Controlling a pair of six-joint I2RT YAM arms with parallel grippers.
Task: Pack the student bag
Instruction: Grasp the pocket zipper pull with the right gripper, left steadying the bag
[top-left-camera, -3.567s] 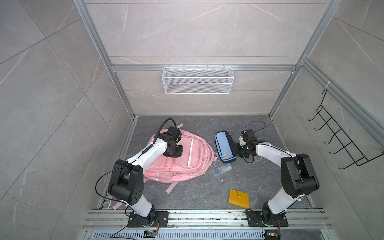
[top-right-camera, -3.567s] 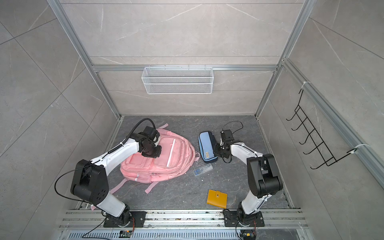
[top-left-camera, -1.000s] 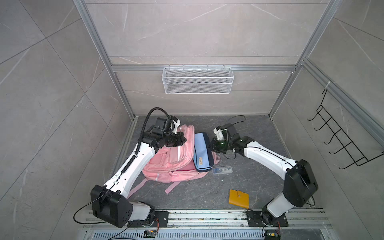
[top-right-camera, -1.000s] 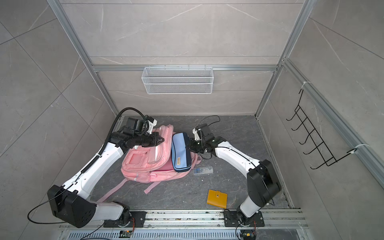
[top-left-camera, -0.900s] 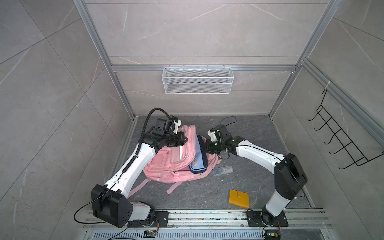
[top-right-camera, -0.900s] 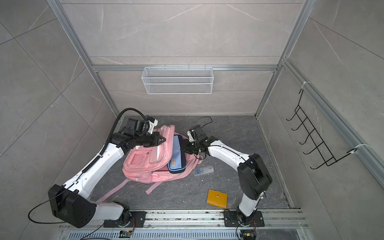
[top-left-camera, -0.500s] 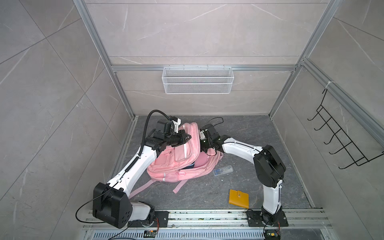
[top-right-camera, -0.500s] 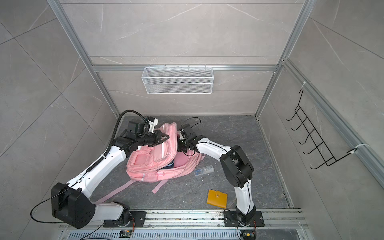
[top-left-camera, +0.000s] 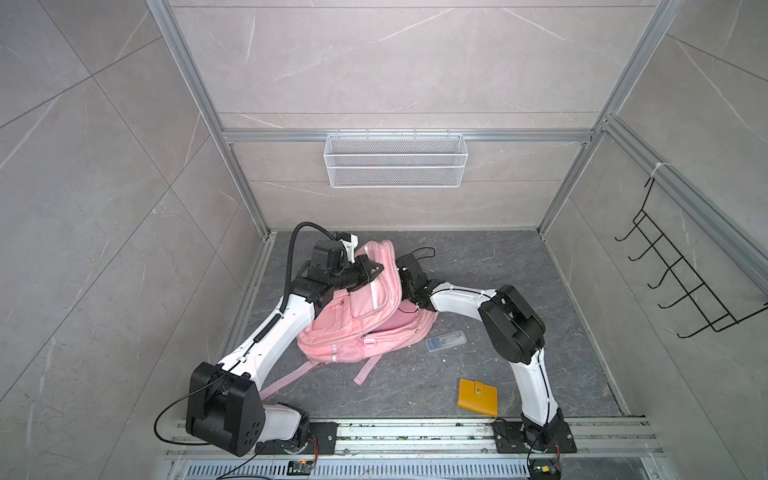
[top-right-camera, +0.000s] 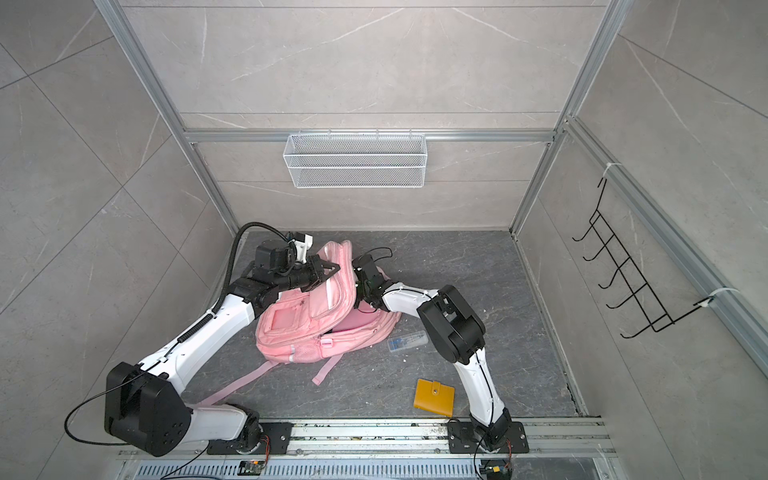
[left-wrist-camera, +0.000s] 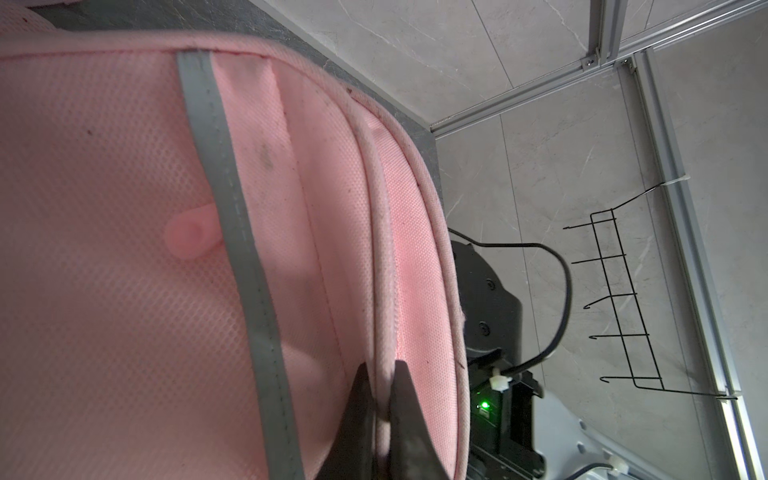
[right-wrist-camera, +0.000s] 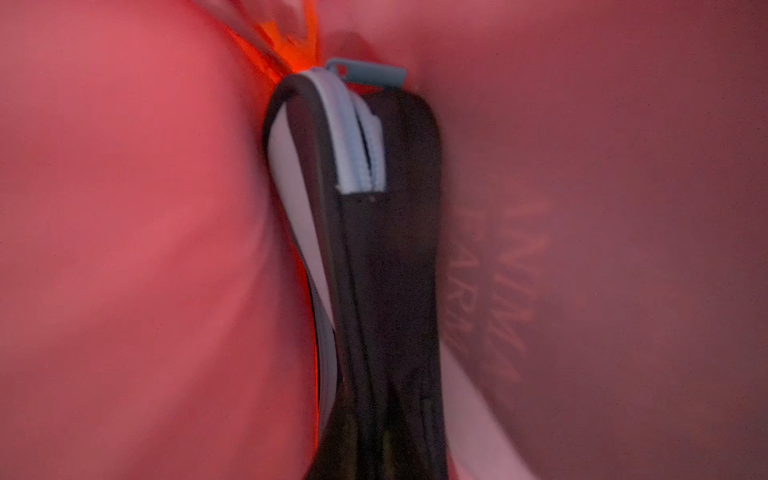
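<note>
The student bag (top-left-camera: 357, 320) lies left of the middle of the grey floor (top-left-camera: 478, 266), toward its back-left corner. Its mouth gapes toward the right edge because the left gripper (left-wrist-camera: 380, 370) is clamped on the piping of the raised front panel. The right gripper (right-wrist-camera: 376, 449) sits inside that gap, apparently clenched on one end of the pencil case (right-wrist-camera: 386, 249), whose long axis runs straight on from it, deeper toward the bag's left side, so the right arm is the nearer one.

Pink student bag (top-right-camera: 291, 328), front held up by left jaws, yellow wallet (top-right-camera: 433, 397) near right arm (top-right-camera: 451, 328)
</note>
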